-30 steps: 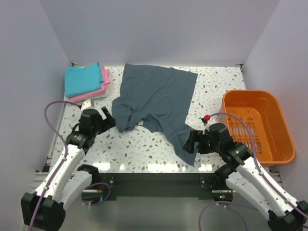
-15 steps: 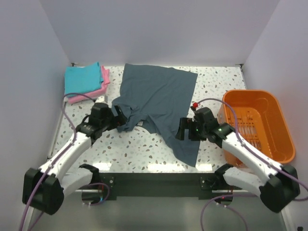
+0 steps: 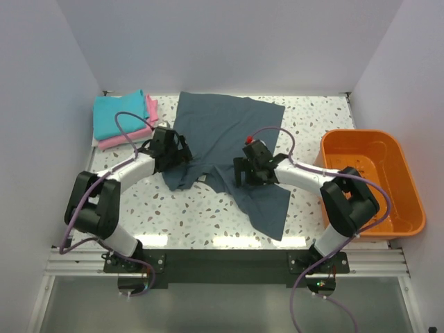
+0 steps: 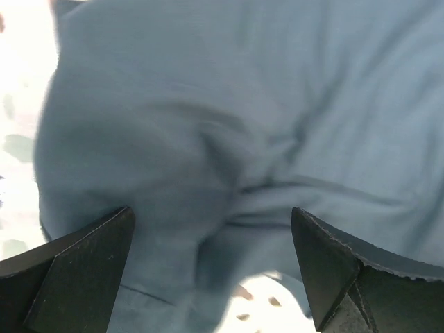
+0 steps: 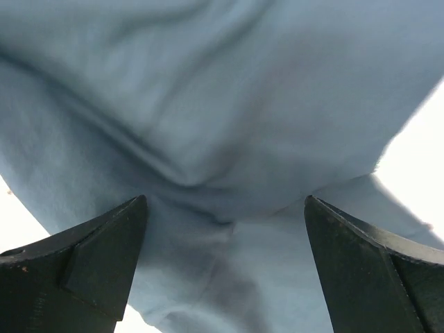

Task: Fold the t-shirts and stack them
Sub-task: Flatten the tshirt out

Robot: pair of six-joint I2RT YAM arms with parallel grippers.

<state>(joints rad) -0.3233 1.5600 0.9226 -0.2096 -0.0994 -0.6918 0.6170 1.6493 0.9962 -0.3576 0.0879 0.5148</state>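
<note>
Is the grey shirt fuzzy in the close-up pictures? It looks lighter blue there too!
Left wrist view: yes, the dark t-shirt is soft and blurry, and the table at the left edge is washed out to white. Right wrist view: the folds are blurry too, the cloth looks pale blue, and the table is glaring white at the right. Top view: sharp and evenly lit, and the shirt looks darker slate.
</note>
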